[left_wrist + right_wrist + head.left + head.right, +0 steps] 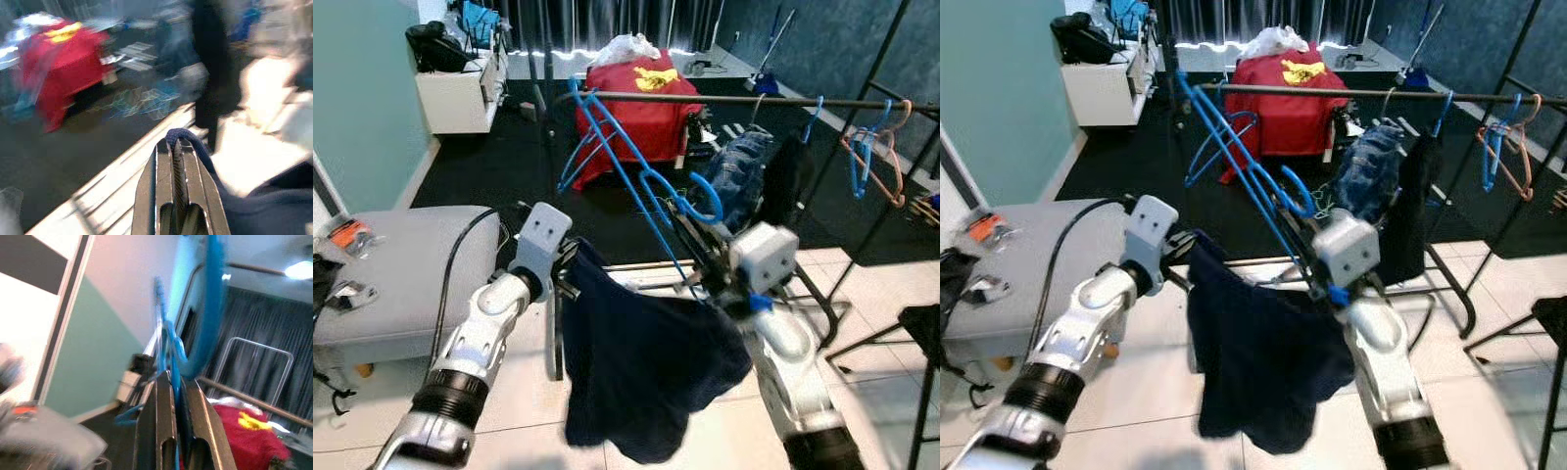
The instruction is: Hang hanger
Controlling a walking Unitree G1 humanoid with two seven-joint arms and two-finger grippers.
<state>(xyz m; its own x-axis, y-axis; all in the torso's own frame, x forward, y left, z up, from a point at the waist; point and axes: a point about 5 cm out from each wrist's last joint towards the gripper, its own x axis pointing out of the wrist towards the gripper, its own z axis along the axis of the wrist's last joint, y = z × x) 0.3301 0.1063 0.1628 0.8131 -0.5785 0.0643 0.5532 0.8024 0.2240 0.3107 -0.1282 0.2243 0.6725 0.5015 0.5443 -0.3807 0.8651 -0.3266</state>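
Your right hand (700,257) clamps the blue plastic hanger (626,166); left hand (570,274) pinches the dark navy cloth (641,367), which could slip off on the way to the black metal rail (754,100).

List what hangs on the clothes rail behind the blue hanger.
On the clothes rail: a denim garment, a black garment, plus blue and pink empty hangers. The blue hanger in the right tool and the dark cloth cover the rack's lower part.

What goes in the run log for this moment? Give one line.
left gripper: shut on navy garment | right gripper: shut on blue hanger | rail: hanger not yet hooked
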